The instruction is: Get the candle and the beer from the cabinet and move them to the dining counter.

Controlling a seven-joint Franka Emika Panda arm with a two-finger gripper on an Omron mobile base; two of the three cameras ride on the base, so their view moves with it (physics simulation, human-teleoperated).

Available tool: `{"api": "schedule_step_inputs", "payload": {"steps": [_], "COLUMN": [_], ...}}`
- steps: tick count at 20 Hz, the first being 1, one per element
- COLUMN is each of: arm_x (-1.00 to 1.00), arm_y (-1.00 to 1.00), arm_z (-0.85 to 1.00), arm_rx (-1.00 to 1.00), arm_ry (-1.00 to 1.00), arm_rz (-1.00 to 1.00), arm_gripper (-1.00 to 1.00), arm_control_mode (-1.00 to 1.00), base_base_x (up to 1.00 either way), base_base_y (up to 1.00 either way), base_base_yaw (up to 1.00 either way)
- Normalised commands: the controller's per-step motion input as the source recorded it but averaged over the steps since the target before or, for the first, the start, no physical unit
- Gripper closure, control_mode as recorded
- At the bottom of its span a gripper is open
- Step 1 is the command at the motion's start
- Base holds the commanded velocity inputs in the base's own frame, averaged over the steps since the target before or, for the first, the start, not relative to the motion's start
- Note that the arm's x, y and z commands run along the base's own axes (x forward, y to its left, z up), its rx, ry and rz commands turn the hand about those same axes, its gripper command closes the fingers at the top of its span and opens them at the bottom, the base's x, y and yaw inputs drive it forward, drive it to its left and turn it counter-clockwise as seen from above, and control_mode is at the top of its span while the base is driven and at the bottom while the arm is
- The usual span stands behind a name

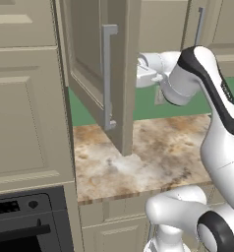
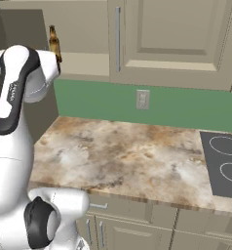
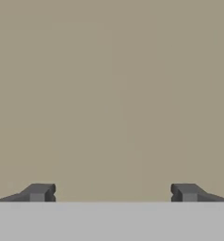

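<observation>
Kitchen wall units in beige are occupying the upper part of both base views, above a green backsplash. Standing on the plain shelf of the cabinet [image 2: 84, 63] is the beer [image 2: 54, 44], upright, its amber body and dark neck showing just beside the white arm in the right base view. The cabinet's door [image 1: 114, 74] is hanging wide open in the left base view, its long grey bar handle [image 1: 108, 76] facing the camera. The candle cannot be made out. The gripper [image 3: 113, 193] is facing a plain beige surface in the hand view, its two dark fingertips [image 3: 38, 192] standing well apart with nothing between them. The arm's wrist is reaching in behind the open door. Below, a marbled stone worktop [image 2: 132, 156] is lying under the cabinet, with a white wall socket [image 2: 143, 99] above it and a black cooktop [image 2: 224, 163] at its right end. An oven [image 1: 25, 221] is showing at the lower left of the left base view.
</observation>
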Motion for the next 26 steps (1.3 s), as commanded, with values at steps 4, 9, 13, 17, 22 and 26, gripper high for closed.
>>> {"api": "schedule_step_inputs", "payload": {"steps": [4, 9, 13, 17, 22, 26], "arm_x": [-0.09, 0.00, 0.00, 0.00, -0.01, 0.00], "arm_y": [0.36, 0.08, 0.00, -0.12, -0.84, -0.97], "arm_z": [0.00, 0.00, 0.00, 0.02, 0.07, 0.00], "arm_rx": [-0.02, -0.01, 0.00, 0.00, 0.00, 0.00], "arm_ry": [0.00, -0.04, -0.07, -0.08, -0.02, 0.00], "arm_rz": [-0.05, -0.11, -0.12, -0.12, -0.17, -0.27], "arm_gripper": [-1.00, -1.00, -1.00, -1.00, -1.00, -1.00], "arm_control_mode": [-1.00, -1.00, -1.00, -1.00, -1.00, -1.00], "base_base_x": [0.00, 0.00, 0.00, 0.00, 0.00, 0.00], "base_base_y": [0.00, 0.00, 0.00, 0.00, 0.00, 0.00], "base_base_yaw": [0.00, 0.00, 0.00, 0.00, 0.00, 0.00]}}
